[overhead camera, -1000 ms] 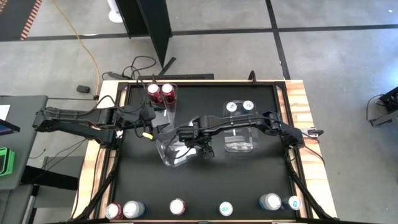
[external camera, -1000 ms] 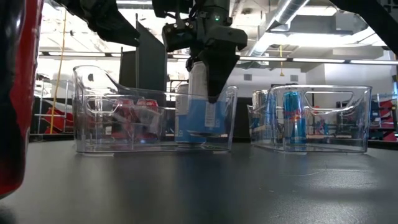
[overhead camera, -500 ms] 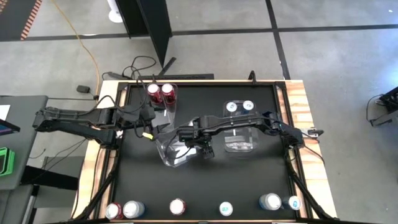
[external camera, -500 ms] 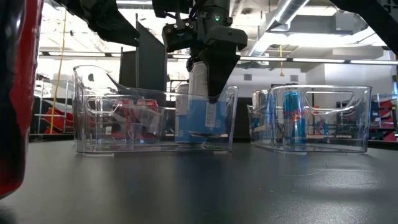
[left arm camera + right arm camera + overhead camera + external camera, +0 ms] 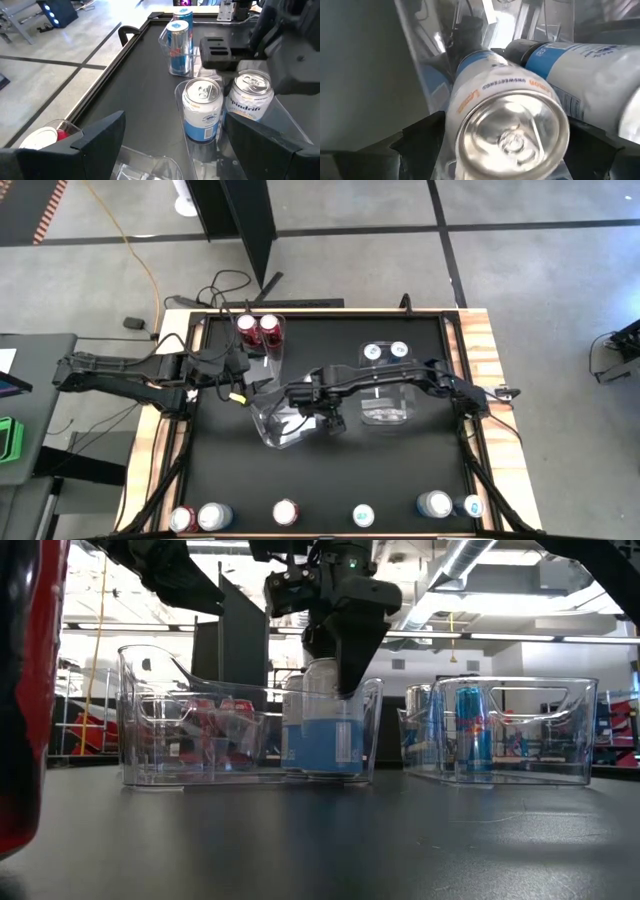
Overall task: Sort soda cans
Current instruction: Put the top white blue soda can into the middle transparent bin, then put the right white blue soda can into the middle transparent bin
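My right gripper (image 5: 326, 418) (image 5: 345, 690) hangs open over the clear middle bin (image 5: 272, 430) (image 5: 150, 710). Its fingers stand on either side of the top of a silver-white and light blue can (image 5: 512, 130) (image 5: 250, 97) that stands on its base on the bin's floor (image 5: 335, 730). A second silver-white can (image 5: 202, 107) (image 5: 580, 70) stands next to it in the same bin. My left gripper (image 5: 248, 387) (image 5: 180, 150) is open and empty just left of that bin.
Two red cans (image 5: 258, 330) stand in the far-left bin and two dark blue cans (image 5: 385, 352) in the right bin (image 5: 385, 416). Several more cans (image 5: 286, 512) stand in a row along the table's near edge. One red can (image 5: 25, 690) stands close to the low camera.
My right gripper has let go of the silver-white can and risen slightly. The can, held a little above the bin's floor a moment ago, has dropped and now stands on the floor beside the other silver-white can.
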`<state>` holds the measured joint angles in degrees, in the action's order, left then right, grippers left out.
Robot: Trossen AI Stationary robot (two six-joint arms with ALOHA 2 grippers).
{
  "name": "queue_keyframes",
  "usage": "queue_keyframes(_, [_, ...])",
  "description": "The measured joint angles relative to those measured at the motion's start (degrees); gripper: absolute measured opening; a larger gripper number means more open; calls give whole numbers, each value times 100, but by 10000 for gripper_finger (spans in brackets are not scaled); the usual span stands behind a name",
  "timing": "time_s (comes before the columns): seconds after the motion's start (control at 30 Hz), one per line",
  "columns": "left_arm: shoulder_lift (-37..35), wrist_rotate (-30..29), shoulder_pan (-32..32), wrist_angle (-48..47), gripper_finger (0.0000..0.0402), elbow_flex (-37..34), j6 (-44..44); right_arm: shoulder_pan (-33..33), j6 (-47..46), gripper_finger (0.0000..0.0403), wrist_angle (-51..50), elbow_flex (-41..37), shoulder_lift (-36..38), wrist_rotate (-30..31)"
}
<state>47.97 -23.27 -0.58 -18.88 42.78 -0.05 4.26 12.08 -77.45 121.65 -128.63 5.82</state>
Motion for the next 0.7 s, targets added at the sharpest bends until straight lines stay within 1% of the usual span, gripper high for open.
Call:
queue_keyframes(0.17, [0,0,0,-12,335,2,2,25,0,377,-236,254,36,14])
queue_keyframes(0.5, [0,0,0,-13,335,2,-7,28,-21,377,-636,1291,47,26])
queue_keyframes(0.63, [0,0,-25,-22,335,2,-53,1,-255,376,-673,1190,360,36])
queue_keyframes(0.7, [0,0,-56,-36,335,2,-61,-39,-523,376,-724,1189,595,36])
